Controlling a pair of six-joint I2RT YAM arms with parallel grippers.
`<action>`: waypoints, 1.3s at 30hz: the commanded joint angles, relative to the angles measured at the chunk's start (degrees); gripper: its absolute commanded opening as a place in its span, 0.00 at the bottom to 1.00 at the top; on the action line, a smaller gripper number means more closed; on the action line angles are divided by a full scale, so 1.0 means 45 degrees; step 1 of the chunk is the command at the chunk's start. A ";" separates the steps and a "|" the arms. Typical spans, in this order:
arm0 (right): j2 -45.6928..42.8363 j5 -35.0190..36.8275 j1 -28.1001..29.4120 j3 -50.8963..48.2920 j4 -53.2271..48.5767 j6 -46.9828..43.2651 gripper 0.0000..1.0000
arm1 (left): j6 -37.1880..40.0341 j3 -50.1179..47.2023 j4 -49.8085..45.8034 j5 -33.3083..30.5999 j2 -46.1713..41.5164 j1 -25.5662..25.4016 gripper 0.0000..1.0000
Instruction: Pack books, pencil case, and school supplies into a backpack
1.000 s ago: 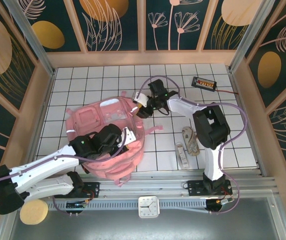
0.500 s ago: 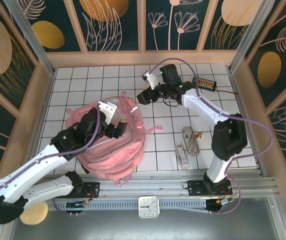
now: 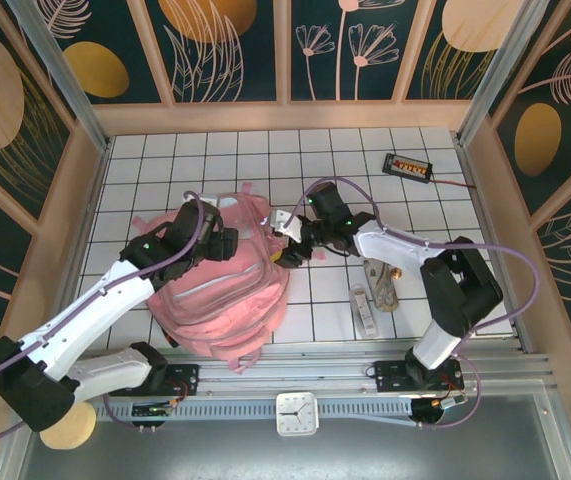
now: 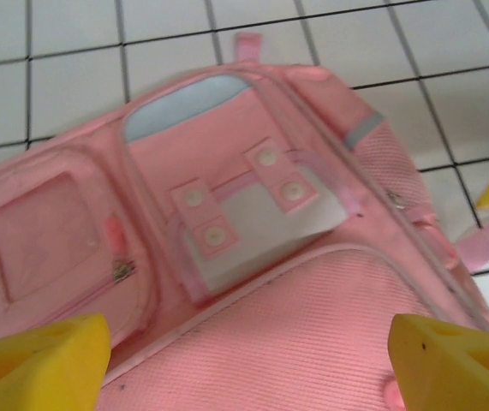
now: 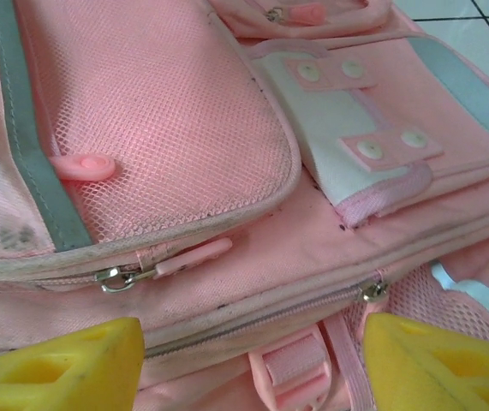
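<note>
Though the backpack (image 3: 220,290) lies front panel up on the tiles before the left arm, the zip along its side (image 5: 253,318) looks drawn shut, so I judge that nothing can go in yet. What it already holds cannot be told.

Half a second ago the right gripper (image 3: 292,250) was further toward the far tiles. It has now come back to the backpack's right edge, with its jaws spread and nothing between them. The left gripper (image 3: 227,243) has moved from the near part of the bag to its far end and hovers above the fabric, jaws likewise apart and empty. That reads as both arms setting up to open the bag rather than to load it.

The whitish ruler-like bar (image 3: 365,310) and the cord bundle (image 3: 378,278) lie where they did, on the tiles right of the bag and well apart from it, still unpacked.

The right wrist view resolves a pink zip pull (image 5: 194,254) on the side seam, too fine for the top camera. The left wrist view gives the snap tabs (image 4: 253,201) on the front pocket.
</note>
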 commanded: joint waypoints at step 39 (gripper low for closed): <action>0.0302 -0.0358 0.1463 -0.0189 0.0925 0.0663 0.67 | -0.8135 -0.5729 0.1110 0.5856 -0.3326 0.3740 0.06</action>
